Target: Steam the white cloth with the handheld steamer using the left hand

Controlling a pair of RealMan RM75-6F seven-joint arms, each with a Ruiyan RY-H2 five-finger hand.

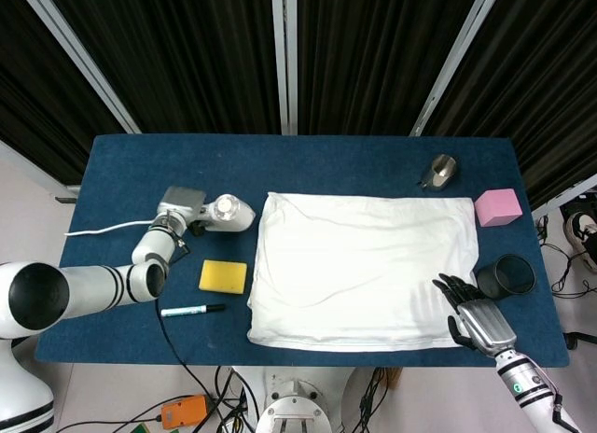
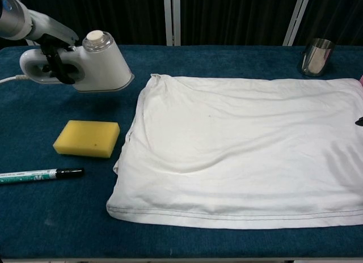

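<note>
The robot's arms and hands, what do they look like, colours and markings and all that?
The left arm is glossy white, built of rounded segments with black bands at the joints. Its left hand shows dark fingers under a silver-grey wrist. The right hand has black fingers and a metallic grey back; its slim white forearm carries a small green mark.

White cloth (image 2: 244,149); pale grey-white handheld steamer (image 2: 96,64); yellow sponge (image 2: 87,138); navy blue desk (image 2: 51,217); pink block (image 1: 498,207); black cup (image 1: 506,276); silver metal cup (image 2: 316,56); black-capped white marker (image 2: 39,175).
</note>
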